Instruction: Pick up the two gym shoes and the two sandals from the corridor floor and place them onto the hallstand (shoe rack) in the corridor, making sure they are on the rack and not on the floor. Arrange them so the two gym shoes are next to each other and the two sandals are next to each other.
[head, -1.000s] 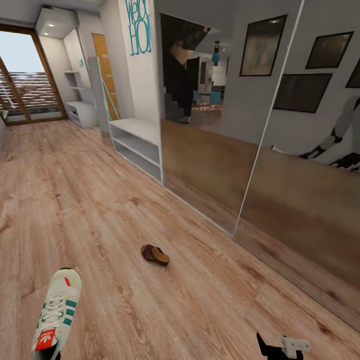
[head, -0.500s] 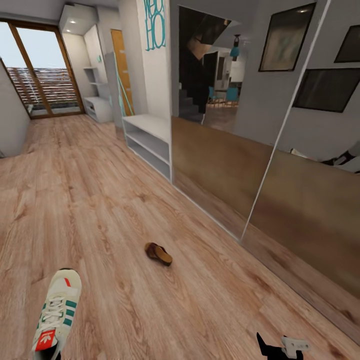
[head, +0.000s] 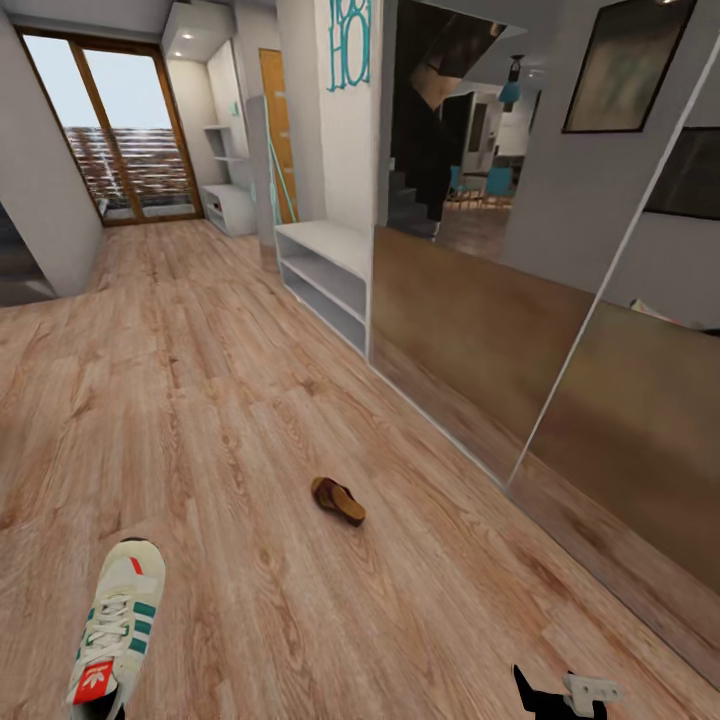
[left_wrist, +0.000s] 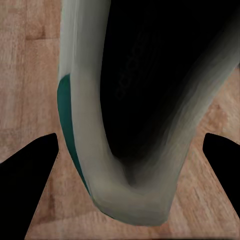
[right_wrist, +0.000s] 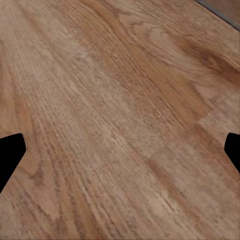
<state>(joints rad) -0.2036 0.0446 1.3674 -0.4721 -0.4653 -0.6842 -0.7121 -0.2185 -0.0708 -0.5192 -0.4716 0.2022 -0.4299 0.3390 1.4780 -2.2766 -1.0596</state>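
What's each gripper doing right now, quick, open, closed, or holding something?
Left gripper: holding a gym shoe by its heel.
Right gripper: open, holding nothing, over the corridor floor.

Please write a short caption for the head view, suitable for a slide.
Gym shoe carried at the left, one sandal lying on the corridor floor, hallstand far ahead.
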